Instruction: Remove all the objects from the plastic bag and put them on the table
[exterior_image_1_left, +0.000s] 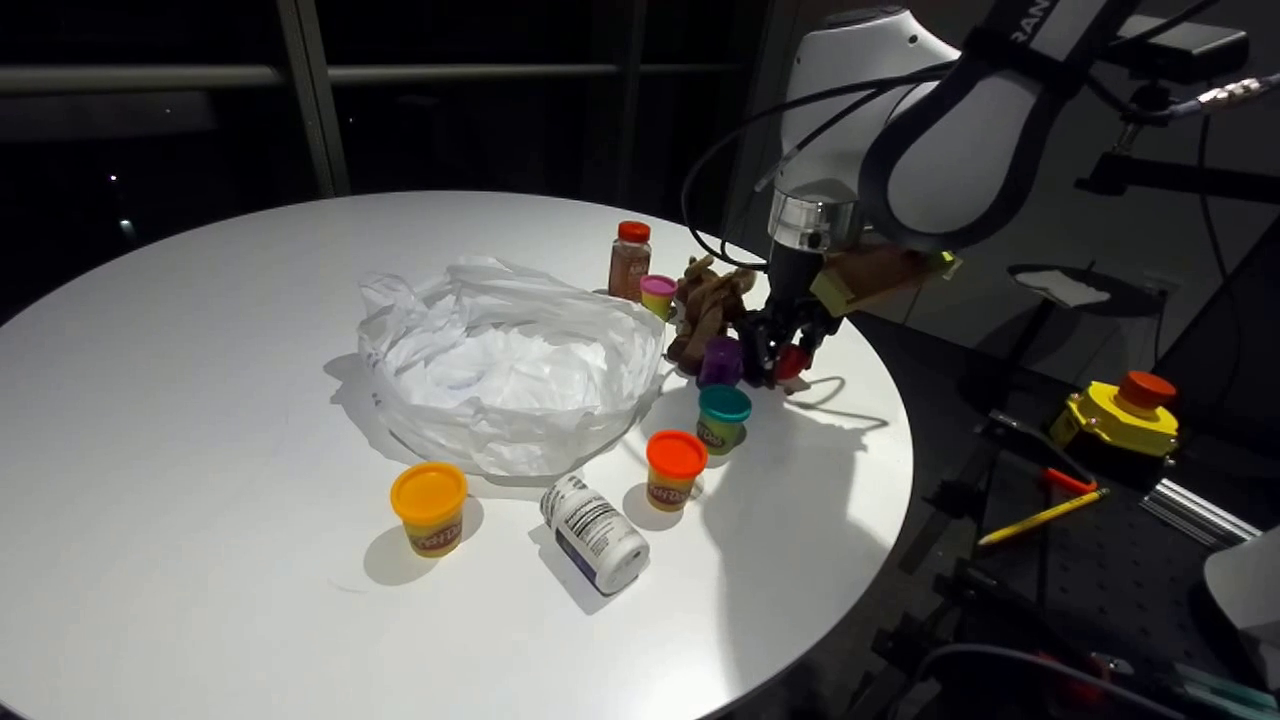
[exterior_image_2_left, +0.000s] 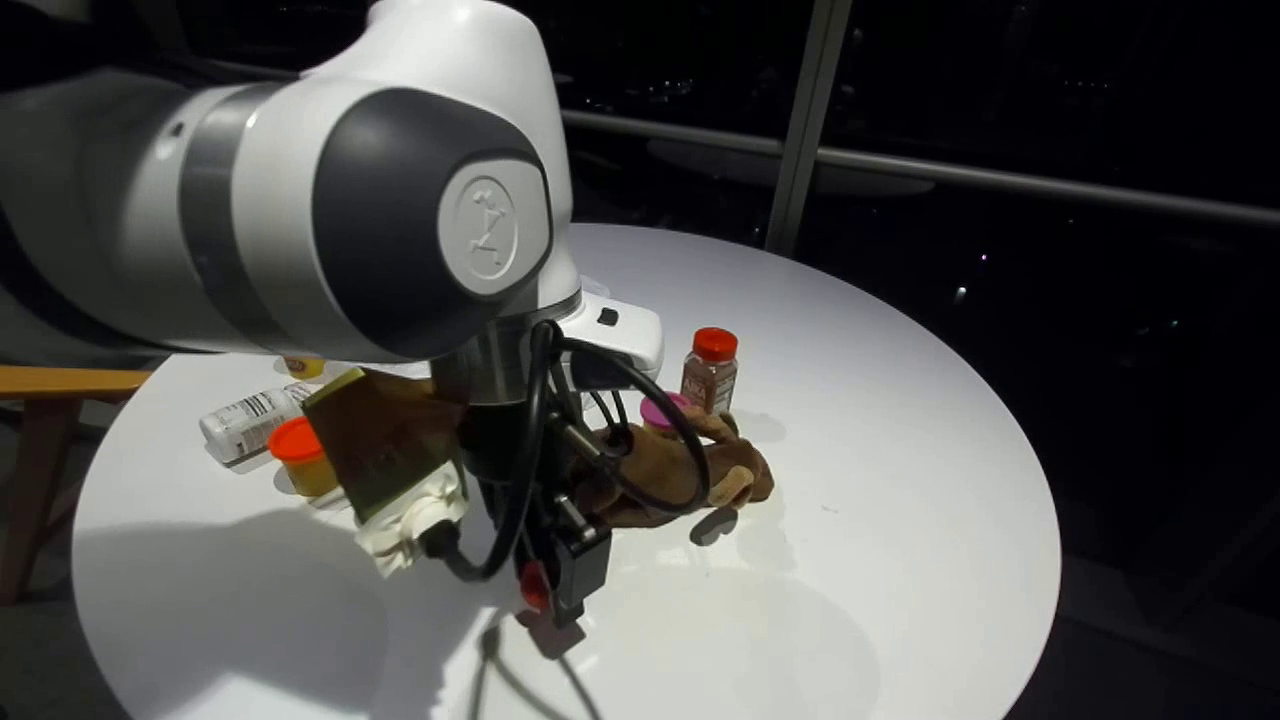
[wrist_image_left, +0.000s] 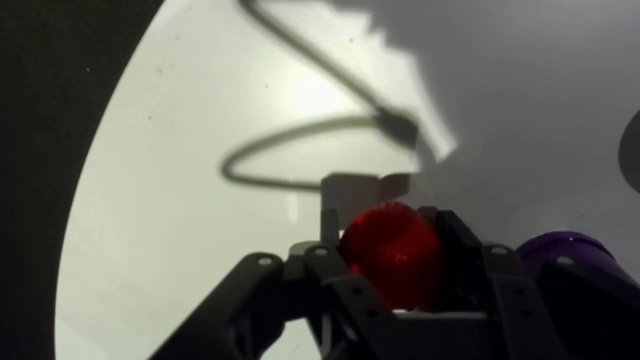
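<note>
The white plastic bag (exterior_image_1_left: 500, 440) lies open on the round white table (exterior_image_1_left: 200, 420); only crumpled plastic shows inside it. My gripper (exterior_image_1_left: 788, 365) points down near the table edge, away from the bag. Its fingers (wrist_image_left: 388, 225) are closed around a red round object (wrist_image_left: 392, 255), which also shows in an exterior view (exterior_image_2_left: 534, 585). Shadows below suggest it is slightly above the table. A purple-lidded tub (exterior_image_1_left: 721, 360) stands close beside the gripper. A teal-lidded tub (exterior_image_1_left: 722, 420), an orange-lidded tub (exterior_image_1_left: 675, 470), a yellow tub (exterior_image_1_left: 430, 510) and a white bottle (exterior_image_1_left: 598, 535) lying on its side surround the bag.
A brown plush toy (exterior_image_1_left: 708, 315), a pink-lidded tub (exterior_image_1_left: 658, 296) and a red-capped bottle (exterior_image_1_left: 630, 265) are behind the gripper. The table's curved edge is close by. A yellow box with a red button (exterior_image_1_left: 1120, 415) is off the table.
</note>
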